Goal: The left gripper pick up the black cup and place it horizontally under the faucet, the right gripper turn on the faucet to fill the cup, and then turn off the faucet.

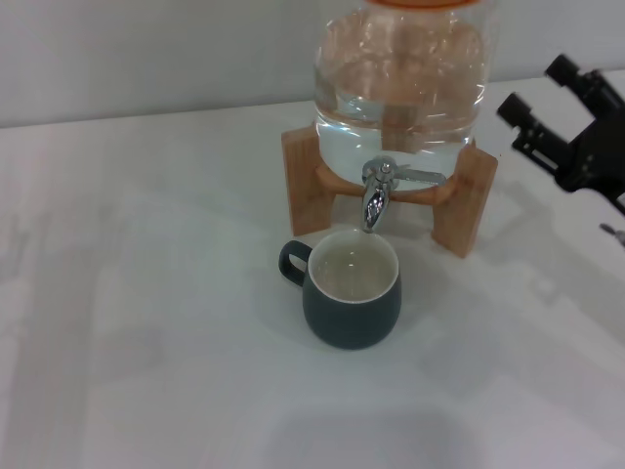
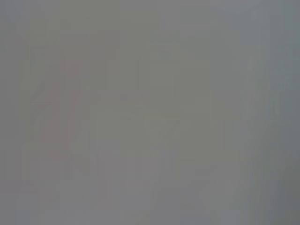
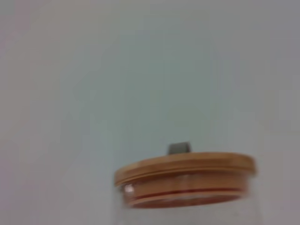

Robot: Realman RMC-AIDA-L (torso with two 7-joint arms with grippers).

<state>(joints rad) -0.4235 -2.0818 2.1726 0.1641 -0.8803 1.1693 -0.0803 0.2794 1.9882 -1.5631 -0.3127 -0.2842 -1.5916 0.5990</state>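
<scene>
The black cup (image 1: 352, 290) stands upright on the white table directly below the faucet (image 1: 379, 191), its cream inside showing and its handle pointing left. The chrome faucet sticks out of a clear water jar (image 1: 400, 88) on a wooden stand (image 1: 469, 200), with its thin lever pointing right. My right gripper (image 1: 539, 90) hovers at the right edge, to the right of the jar, its two fingers spread apart with nothing between them. The left gripper is out of view; the left wrist view shows only a blank grey surface.
The right wrist view shows the jar's wooden lid (image 3: 185, 176) against a pale wall. The white table (image 1: 146, 293) stretches to the left and front of the cup.
</scene>
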